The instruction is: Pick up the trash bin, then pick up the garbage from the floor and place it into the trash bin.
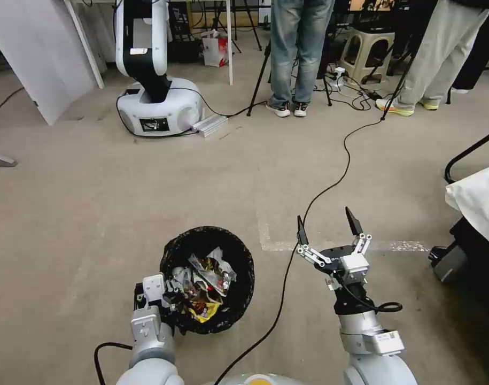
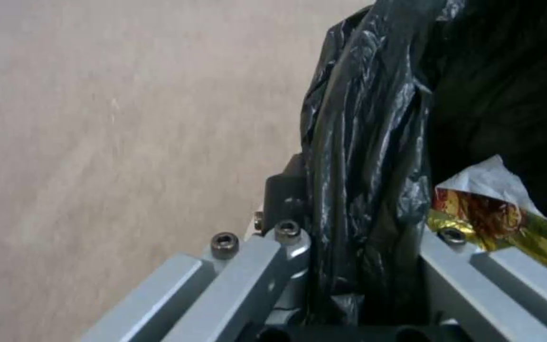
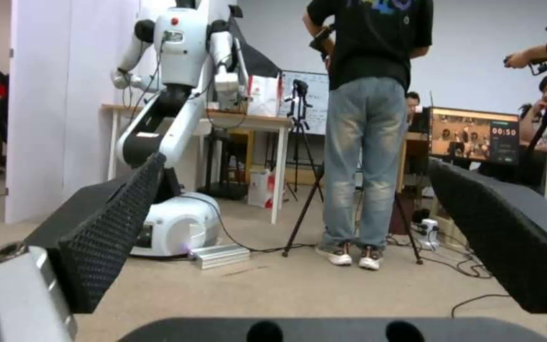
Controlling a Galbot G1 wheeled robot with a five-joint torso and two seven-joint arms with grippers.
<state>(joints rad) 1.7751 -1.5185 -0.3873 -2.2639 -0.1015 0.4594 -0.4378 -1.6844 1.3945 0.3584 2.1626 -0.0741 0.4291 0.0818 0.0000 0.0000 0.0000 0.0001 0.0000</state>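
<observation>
Trash bin [image 1: 208,278]: round, lined with a glossy black bag whose crumpled rim shows all round; seen from above at the lower middle of the head view, over the beige carpet floor [image 1: 94,203]. Held at its near-left rim.

Garbage [image 1: 204,280]: crumpled snack wrappers, red, silver and yellow, lying inside the bin. In the left wrist view a gold-and-red wrapper [image 2: 501,213] sits just inside the liner.

Left gripper [image 1: 157,299]: at the bin's near-left edge. Fingers [image 2: 273,270] closed on the black bag rim [image 2: 362,156], one outside and one inside the bin, with the liner pinched between.

Right gripper [image 1: 327,227]: to the right of the bin, apart from it, pointing forward. Fingers [image 1: 354,221] spread wide, holding nothing; in the right wrist view the two black textured pads [image 3: 112,232] stand far apart.

Black cable [image 1: 330,187]: runs across the floor between bin and right gripper.

White robot base [image 1: 158,109]: stands on the floor well beyond the bin.
</observation>
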